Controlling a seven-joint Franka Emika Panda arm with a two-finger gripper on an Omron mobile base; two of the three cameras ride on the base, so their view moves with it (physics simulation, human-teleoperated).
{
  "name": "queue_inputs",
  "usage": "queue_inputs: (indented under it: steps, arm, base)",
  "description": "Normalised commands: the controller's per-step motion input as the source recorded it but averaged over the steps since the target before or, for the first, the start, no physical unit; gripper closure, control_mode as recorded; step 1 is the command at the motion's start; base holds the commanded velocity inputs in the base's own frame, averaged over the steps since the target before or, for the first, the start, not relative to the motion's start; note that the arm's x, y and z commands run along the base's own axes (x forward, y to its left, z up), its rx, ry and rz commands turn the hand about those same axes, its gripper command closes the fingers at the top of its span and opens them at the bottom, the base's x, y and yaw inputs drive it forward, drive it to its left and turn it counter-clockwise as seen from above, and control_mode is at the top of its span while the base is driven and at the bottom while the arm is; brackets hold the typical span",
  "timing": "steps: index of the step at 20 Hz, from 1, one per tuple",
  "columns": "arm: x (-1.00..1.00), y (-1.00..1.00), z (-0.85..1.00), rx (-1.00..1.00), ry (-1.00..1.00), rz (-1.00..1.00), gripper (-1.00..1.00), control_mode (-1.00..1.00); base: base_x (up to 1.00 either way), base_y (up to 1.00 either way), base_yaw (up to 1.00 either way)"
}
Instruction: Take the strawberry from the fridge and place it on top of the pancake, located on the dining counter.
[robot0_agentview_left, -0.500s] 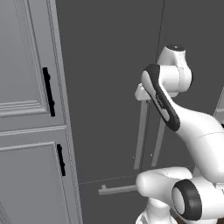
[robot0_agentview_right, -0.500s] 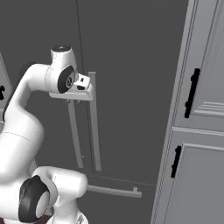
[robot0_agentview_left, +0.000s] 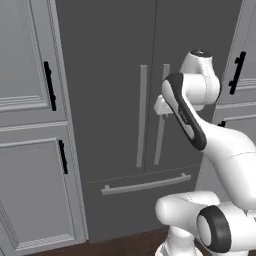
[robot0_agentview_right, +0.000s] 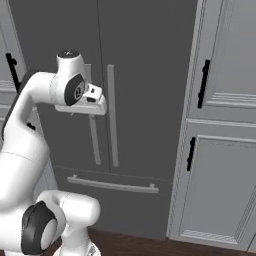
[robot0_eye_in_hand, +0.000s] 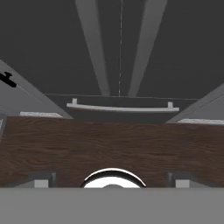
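Observation:
The fridge (robot0_agentview_left: 110, 75) (robot0_agentview_right: 145, 75) stands straight ahead, dark grey, with both French doors shut. Its two long bar handles (robot0_agentview_left: 142, 115) (robot0_agentview_right: 112, 115) run down the middle seam, and the bottom drawer's handle (robot0_agentview_left: 145, 185) (robot0_eye_in_hand: 122, 108) lies across below them. My gripper (robot0_eye_in_hand: 112, 180) hangs open in front of the doors at handle height, tilted down toward the floor, with nothing between its fingertips (robot0_eye_in_hand: 41, 180). It touches nothing. The strawberry is hidden behind the shut doors. The pancake and the dining counter are out of view.
Light grey paneled cabinets with black handles flank the fridge on the left (robot0_agentview_left: 25, 125) and on the right (robot0_agentview_right: 225, 150). Dark wood floor (robot0_eye_in_hand: 109, 140) lies between my base and the fridge's bottom drawer.
The whole picture has shifted in both base views, so the base has driven a little before the fridge. The fridge doors stay shut and the arm keeps its pose.

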Motion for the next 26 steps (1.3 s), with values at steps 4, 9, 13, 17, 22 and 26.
queue_inputs:
  steps: [4,9,13,17,22,26]
  arm:
    - [0.0,0.0,0.0,0.0,0.0,0.0,-1.0,1.0]
    - [0.0,0.0,0.0,0.0,0.0,0.0,-1.0,1.0]
    - [0.18,-0.03,0.01,0.01,-0.05,0.0,-1.0,-1.0]
    - [0.65,-0.18,0.21,0.0,-0.44,0.03,-1.0,-1.0]
    - [0.69,-0.09,0.02,0.0,-0.26,-0.05,-1.0,-1.0]
    - [0.68,0.0,-0.08,0.0,-0.04,-0.08,-1.0,-1.0]
  base:
    - [-0.47,-0.24,0.0]
    - [-0.46,-0.02,0.0]
    - [-0.05,-0.01,0.0]
    - [0.0,0.0,0.0]
    - [0.0,0.0,0.0]
    - [0.0,0.0,0.0]
